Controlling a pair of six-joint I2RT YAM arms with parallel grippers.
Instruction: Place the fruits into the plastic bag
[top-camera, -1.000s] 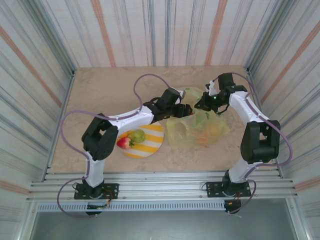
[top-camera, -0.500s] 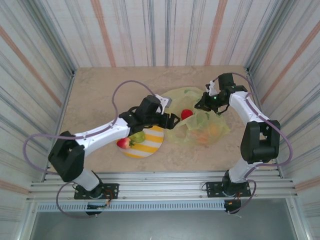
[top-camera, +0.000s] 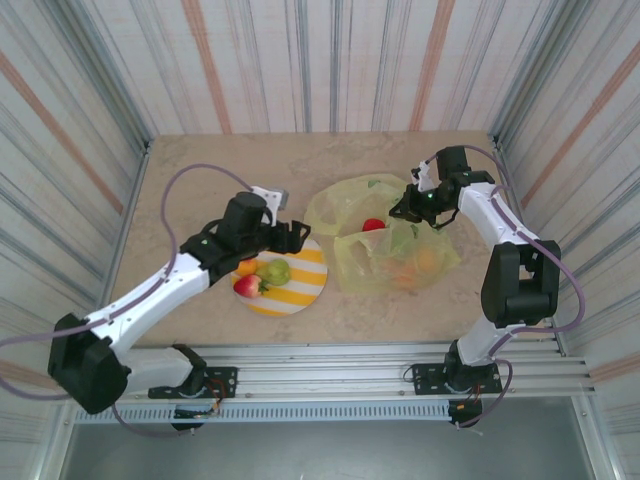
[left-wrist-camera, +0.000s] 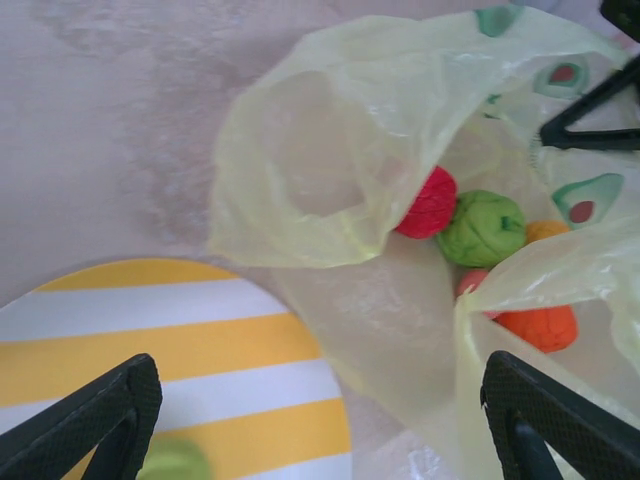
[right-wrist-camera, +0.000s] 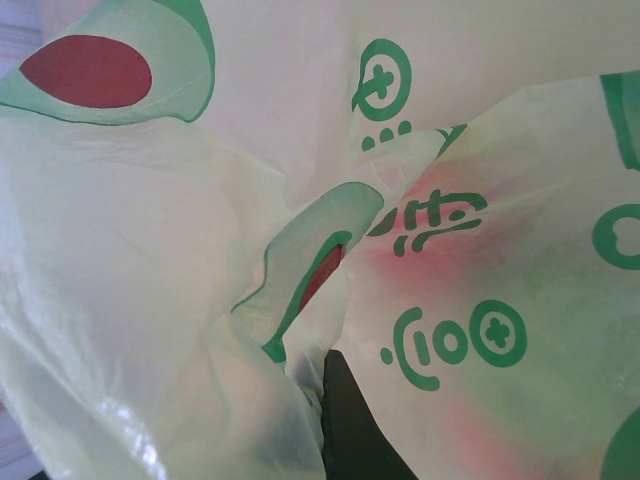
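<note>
Under plastic bag (left-wrist-camera: 300, 170) folds, fruits (left-wrist-camera: 482, 228) half out of sight.

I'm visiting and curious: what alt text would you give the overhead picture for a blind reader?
Two robot arms reach over a table: the right end effector grips the rim of a yellow bag with fruits inside, and the open left end effector hangs over a striped plate bearing three more fruits.
</note>
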